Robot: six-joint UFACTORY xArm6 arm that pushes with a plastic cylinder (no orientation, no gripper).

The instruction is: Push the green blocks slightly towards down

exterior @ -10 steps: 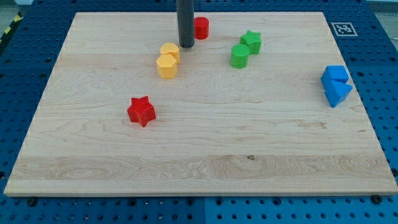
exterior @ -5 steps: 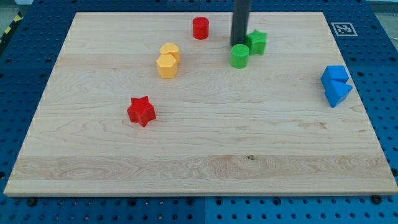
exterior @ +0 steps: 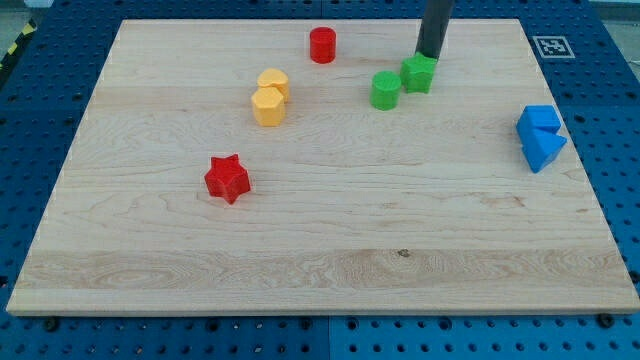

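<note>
Here my tip [exterior: 430,55], the end of a smooth dark rod with no fingers to part or close, touches the green star block [exterior: 419,73] at its 12 o'clock edge. The green cylinder [exterior: 385,90] sits just beside the star at 8 o'clock, on the pale, grainy wooden table [exterior: 320,250].

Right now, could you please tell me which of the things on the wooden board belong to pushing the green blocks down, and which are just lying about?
Part of the job:
- green star-shaped block
- green cylinder block
- my tip, just above the star

Lying about:
- red cylinder block
- red star-shaped block
- two yellow blocks
- two blue blocks
- wooden board
</note>
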